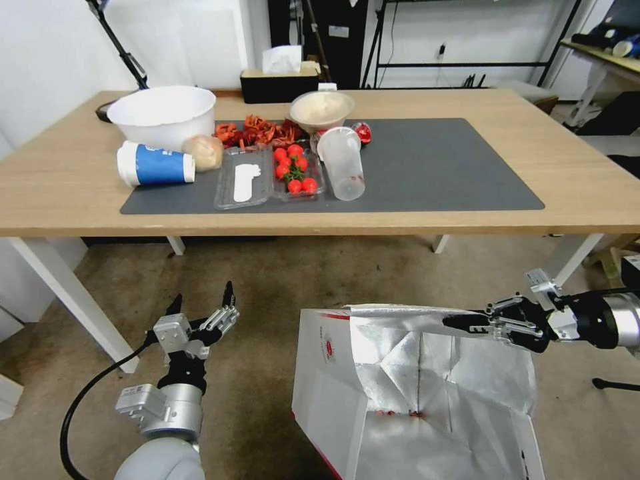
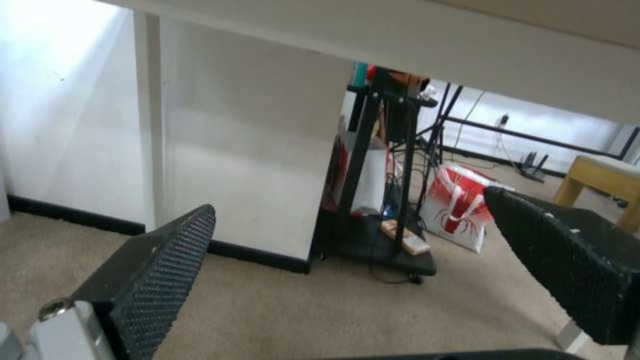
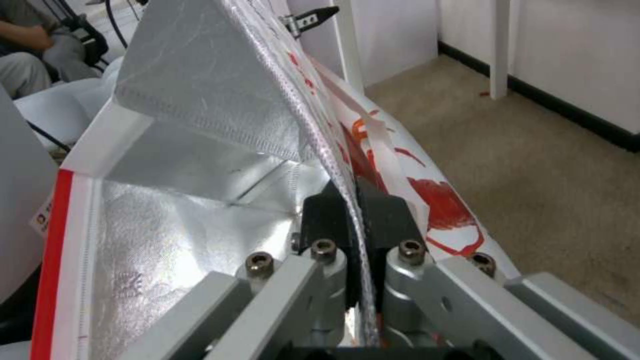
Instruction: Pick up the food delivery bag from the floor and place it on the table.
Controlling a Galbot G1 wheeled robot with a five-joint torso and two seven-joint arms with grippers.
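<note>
- The left gripper (image 1: 203, 308), in the lower left of the head view, hangs over the floor (image 1: 267, 280) with its fingers spread wide and nothing between them. In its wrist view the two black pads (image 2: 170, 260) stand far apart, looking under the table edge.
- The table (image 1: 587, 180) fills the upper half of the head view. The left half of its dark mat (image 1: 440, 167) is crowded with a white bowl (image 1: 163, 115), a tipped blue cup (image 1: 155, 165), a tray of tomatoes (image 1: 295, 171) and a clear cup (image 1: 343, 162); the right half of the mat is bare.
- The food delivery bag (image 1: 333, 373) sits at lower centre, mouth open, foil lining showing, in front of the table and below its top.
- The right gripper (image 1: 460, 323), at the lower right, is clamped on the bag's far top rim; its wrist view shows the foil-lined wall pinched between the black fingers (image 3: 321, 215).
- Judgement: the lift is in hand. A single pinch on thin paper may tear or let the bag swing, so raise it slowly, clear the table edge fully, and aim for the bare right part of the mat, away from the cups.
</note>
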